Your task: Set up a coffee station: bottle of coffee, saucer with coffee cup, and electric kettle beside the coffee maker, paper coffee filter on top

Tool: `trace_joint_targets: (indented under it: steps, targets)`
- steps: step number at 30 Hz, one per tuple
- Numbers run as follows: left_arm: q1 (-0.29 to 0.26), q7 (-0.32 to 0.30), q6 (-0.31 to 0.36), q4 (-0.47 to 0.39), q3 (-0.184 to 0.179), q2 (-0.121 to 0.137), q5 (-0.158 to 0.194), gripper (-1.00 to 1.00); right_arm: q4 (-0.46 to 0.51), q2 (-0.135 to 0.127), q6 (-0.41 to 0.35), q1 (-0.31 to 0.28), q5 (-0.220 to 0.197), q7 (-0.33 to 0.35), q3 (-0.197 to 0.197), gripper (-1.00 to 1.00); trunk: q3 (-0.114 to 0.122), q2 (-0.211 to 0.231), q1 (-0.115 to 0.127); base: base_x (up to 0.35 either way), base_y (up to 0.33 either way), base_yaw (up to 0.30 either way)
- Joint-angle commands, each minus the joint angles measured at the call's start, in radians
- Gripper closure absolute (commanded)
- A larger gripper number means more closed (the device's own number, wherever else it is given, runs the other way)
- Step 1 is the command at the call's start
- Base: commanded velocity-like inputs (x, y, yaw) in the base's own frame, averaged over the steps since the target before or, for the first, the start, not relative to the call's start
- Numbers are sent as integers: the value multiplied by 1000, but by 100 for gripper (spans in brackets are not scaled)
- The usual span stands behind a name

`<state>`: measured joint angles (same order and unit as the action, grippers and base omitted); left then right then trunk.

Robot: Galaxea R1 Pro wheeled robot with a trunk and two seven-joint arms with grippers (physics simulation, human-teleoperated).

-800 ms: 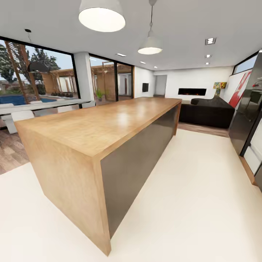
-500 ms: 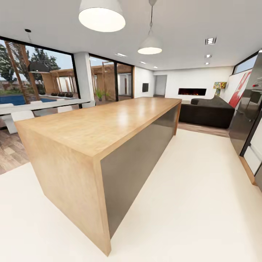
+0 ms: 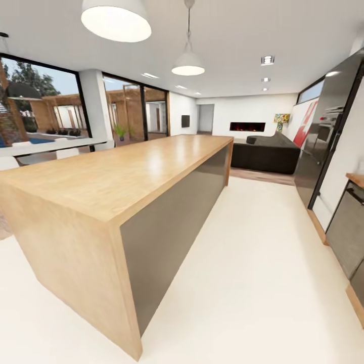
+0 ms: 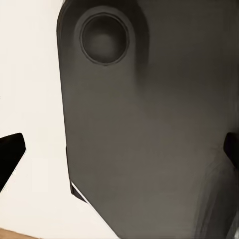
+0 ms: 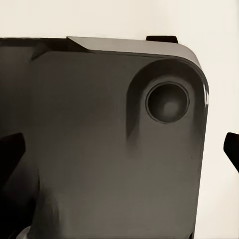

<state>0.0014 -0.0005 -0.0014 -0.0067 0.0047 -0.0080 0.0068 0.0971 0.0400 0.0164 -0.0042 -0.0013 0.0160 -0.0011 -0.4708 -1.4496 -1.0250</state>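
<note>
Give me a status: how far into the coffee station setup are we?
Nothing looks done: the wooden island top is bare, with no coffee things on it. Nothing is in hand either; the wrist views show the robot's dark base over pale floor, fingertips wide apart at the frame edges. The head faces the lounge, a counter edge at right. All five placements remain.

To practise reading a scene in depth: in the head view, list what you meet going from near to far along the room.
Wooden island → dark sofa → fireplace in the far white wall.
</note>
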Motion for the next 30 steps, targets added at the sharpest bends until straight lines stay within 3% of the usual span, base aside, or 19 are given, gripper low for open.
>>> trace_joint_targets:
  steps: [1,30]
  targets:
    - [0,0,0,-1,1,0,1,-100,0,0,2,0,0,2,0,-100,2,7,4,0,0,-290]
    - [0,-1,3,-1,9,-1,5,-100,1,0,2,0,-2,2,0,-100,76,210,115,0,0,-290]
